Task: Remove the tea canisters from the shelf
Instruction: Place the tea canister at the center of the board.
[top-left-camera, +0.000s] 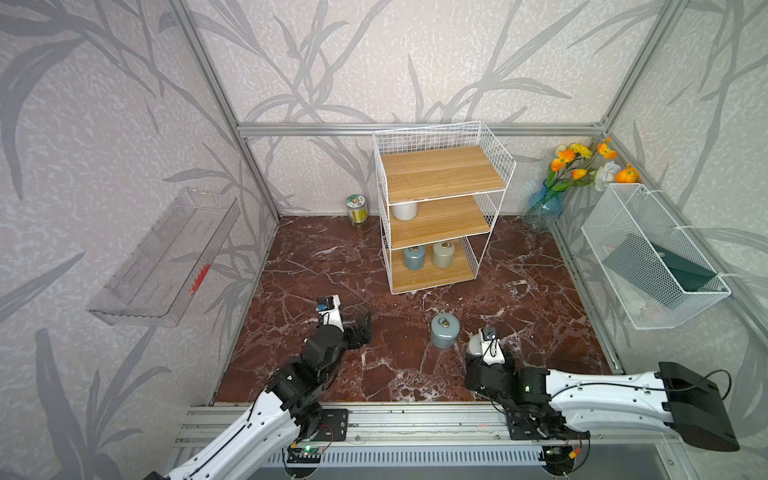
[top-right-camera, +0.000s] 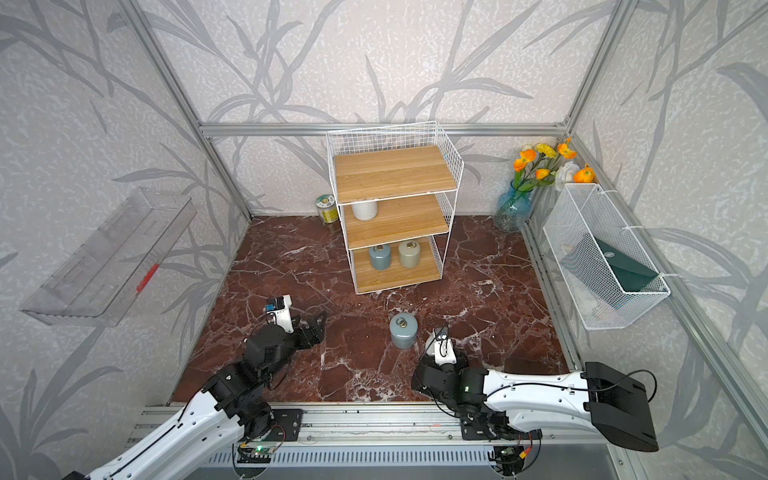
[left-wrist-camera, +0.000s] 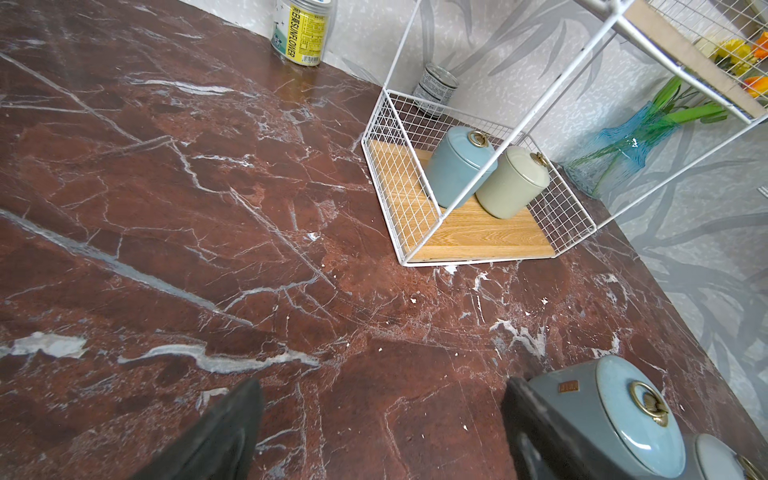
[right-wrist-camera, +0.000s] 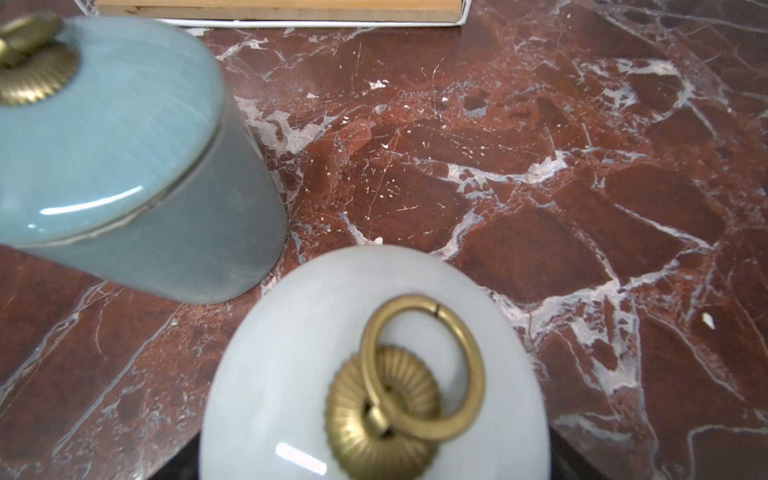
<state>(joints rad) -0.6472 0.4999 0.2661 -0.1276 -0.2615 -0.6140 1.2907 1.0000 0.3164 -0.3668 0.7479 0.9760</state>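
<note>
closest to us are our two arms, low at the front of the red-brown marble table (top-left-camera: 311, 270).

far on the left wall hangs a clear tray (top-left-camera: 166, 257). next comes our left gripper (top-left-camera: 362, 330), low over the table with nothing in it. its fingers (left-wrist-camera: 224, 428) stand wide apart, and we see only table between them.

at the back wall stands a small green-and-yellow tin (top-left-camera: 356, 209), just left of the shelf (top-left-camera: 440, 170). the shelf is a tall white wire rack with three wooden boards. on the middle board, at the left end, sits an off-white canister (top-left-camera: 404, 210). the top board hides its lid from us. on the bottom board a blue-grey canister (top-left-camera: 414, 257) and a beige canister (top-left-camera: 444, 254) stand side by side.

in front of the shelf, out on the table, a second blue-grey canister (top-left-camera: 444, 331) stands upright. just to its right stands a second off-white canister (right-wrist-camera: 291, 353), also on the table. our right gripper (top-left-camera: 473, 353) is down over this one, with the canister between its fingers. we cannot tell if the fingers press on it or stand loose. the brass ring (right-wrist-camera: 419, 365) lies flat on its lid.

in the back right corner is a blue glass vase (top-left-camera: 544, 208) with orange and yellow flowers. on the right wall hangs a white mesh basket (top-left-camera: 652, 257).
</note>
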